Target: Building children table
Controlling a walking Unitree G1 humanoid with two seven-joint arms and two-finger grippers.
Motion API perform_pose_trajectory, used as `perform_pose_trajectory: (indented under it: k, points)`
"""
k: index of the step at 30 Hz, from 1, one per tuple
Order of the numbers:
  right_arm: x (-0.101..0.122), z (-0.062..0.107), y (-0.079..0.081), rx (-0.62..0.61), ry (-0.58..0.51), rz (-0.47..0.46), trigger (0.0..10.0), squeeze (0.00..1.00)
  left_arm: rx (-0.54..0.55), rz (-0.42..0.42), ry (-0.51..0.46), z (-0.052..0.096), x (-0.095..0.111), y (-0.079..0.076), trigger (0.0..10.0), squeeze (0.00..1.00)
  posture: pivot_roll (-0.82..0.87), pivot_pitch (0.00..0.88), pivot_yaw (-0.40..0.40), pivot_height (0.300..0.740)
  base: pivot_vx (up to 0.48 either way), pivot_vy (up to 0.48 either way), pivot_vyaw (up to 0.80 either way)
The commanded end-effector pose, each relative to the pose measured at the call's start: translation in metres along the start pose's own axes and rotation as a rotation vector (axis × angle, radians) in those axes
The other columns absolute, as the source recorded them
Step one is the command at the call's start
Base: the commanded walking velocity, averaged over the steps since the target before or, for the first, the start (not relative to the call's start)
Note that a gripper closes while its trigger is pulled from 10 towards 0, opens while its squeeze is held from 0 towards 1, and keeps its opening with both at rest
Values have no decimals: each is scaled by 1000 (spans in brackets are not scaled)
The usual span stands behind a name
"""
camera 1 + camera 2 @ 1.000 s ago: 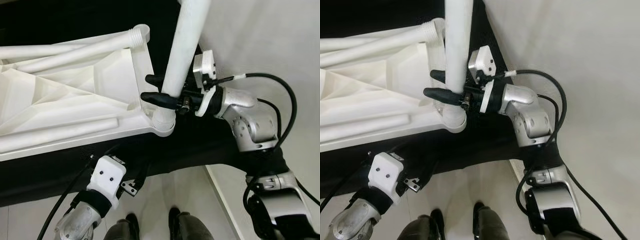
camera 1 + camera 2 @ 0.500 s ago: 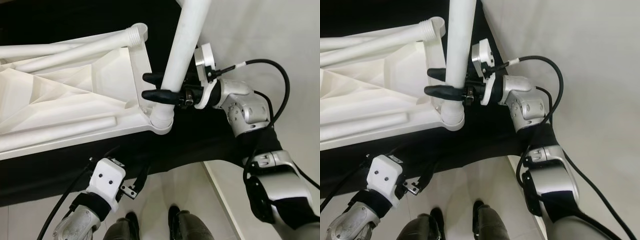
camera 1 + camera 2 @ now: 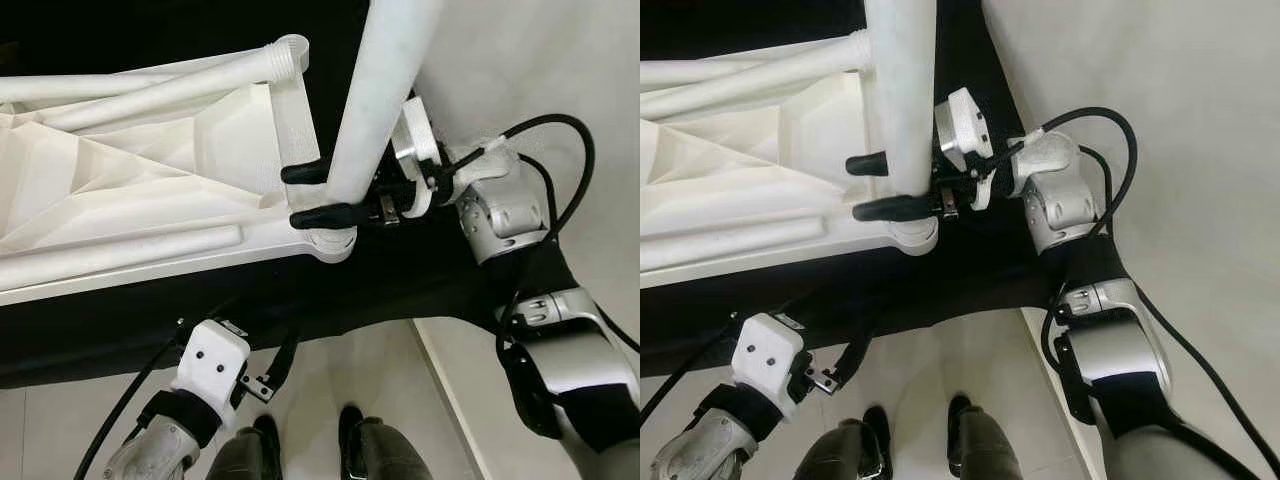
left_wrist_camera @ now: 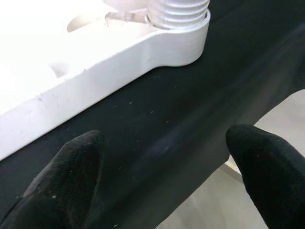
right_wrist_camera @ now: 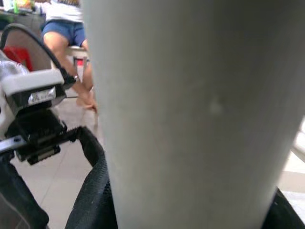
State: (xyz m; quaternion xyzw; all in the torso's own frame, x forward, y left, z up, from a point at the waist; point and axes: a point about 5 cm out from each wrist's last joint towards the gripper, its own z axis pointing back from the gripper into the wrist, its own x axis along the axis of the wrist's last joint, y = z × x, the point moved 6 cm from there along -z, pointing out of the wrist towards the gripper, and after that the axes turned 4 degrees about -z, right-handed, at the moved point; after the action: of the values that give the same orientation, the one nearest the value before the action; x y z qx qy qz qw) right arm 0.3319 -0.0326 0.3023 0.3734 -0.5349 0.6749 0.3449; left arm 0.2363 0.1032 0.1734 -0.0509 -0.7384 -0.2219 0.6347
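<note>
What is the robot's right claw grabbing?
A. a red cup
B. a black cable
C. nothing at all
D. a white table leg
D: the right claw has its two black fingers closed around the white table leg, which stands upright in the corner socket of the upturned white tabletop.

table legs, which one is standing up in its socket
The table leg gripped by the right claw, upright in the near corner socket; the other legs lie flat across the tabletop's underside.
</note>
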Motion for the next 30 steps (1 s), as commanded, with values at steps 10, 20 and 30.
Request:
perform_pose_trajectory:
  k: [10,20,30]
  points:
    - [-31,-10,10,111,72,-237,10000,0,-9,12,39,7,-4,-4,10000,0,-20,416,17,740,0,0,0]
    - [-40,-17,4,72,41,-294,10000,0,-4,15,41,8,-3,-5,10000,0,-17,423,14,740,0,0,0]
    - [-68,-14,-11,-148,165,-314,10000,0,-6,19,42,8,-2,-5,10000,0,-24,422,17,740,0,0,0]
